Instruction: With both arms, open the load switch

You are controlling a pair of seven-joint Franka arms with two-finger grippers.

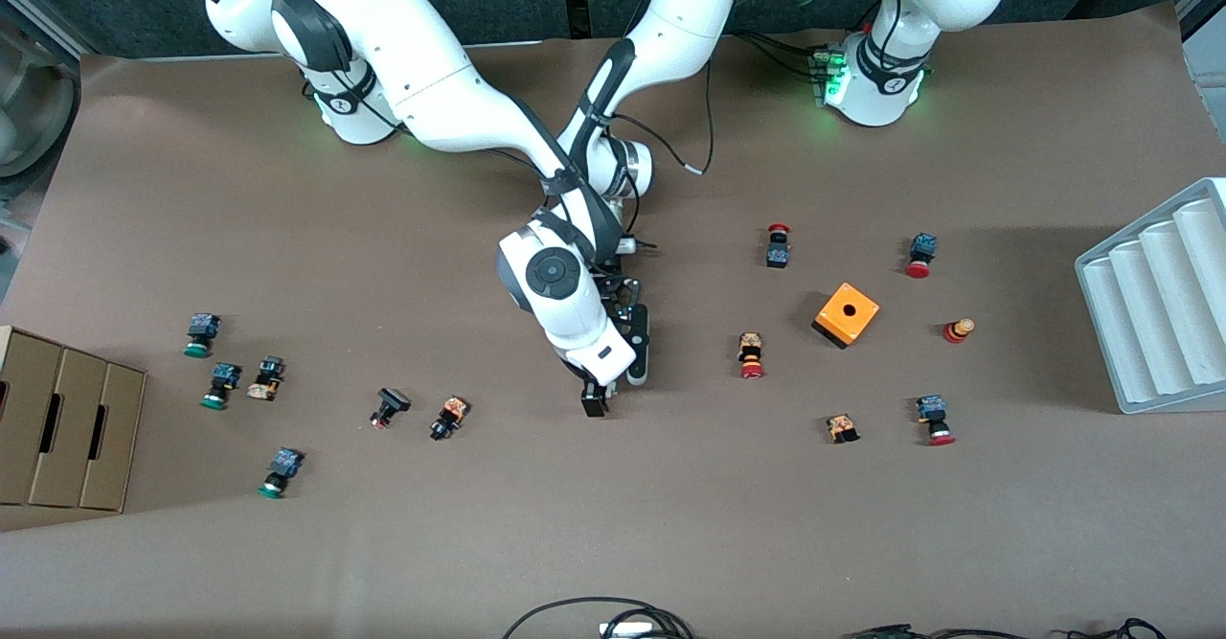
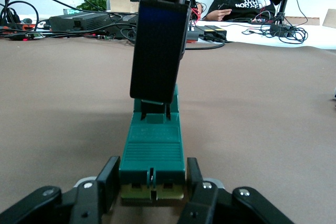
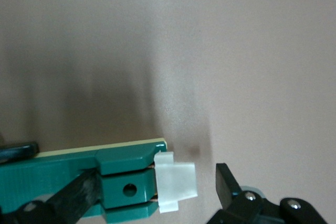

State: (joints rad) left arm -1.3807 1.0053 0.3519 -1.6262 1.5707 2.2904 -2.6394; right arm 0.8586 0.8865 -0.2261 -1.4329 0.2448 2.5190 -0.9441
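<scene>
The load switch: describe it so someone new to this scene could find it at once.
Start at the middle of the table, where both white arms meet low over the mat. There the left gripper is shut on the load switch, with the right gripper at its white end. Unlike the stubby red- and green-capped push buttons scattered around, it is a long, narrow, dark green block.

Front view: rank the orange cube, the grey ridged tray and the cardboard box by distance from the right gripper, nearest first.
Measured from the right gripper, low over mid-table:
1. Orange cube, toward the left arm's end of the table.
2. Cardboard box, at the right arm's end, at the table's edge.
3. Grey ridged tray, at the left arm's end, at the table's edge.
</scene>
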